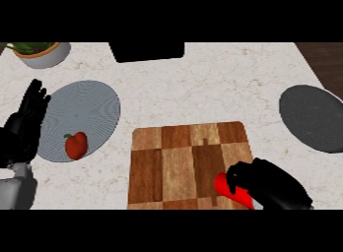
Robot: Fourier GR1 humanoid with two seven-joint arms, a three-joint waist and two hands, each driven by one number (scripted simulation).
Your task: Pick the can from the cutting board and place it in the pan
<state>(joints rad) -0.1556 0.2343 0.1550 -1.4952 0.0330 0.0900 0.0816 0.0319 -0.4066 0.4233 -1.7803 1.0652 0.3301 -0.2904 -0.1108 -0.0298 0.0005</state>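
Observation:
A red can (229,193) lies on the wooden cutting board (182,162) at its near right corner, mostly hidden. My right hand (272,187) is curled round it, fingers over its top. The dark grey pan (316,118) sits to the far right of the board, with nothing in it. My left hand (25,123) rests open at the left edge, fingers up.
A grey plate (80,115) left of the board carries a red pepper (76,145). A white plant pot (42,54) stands at the back left, and a black box (147,50) at the back middle. Bare marble counter (203,88) lies between board and pan.

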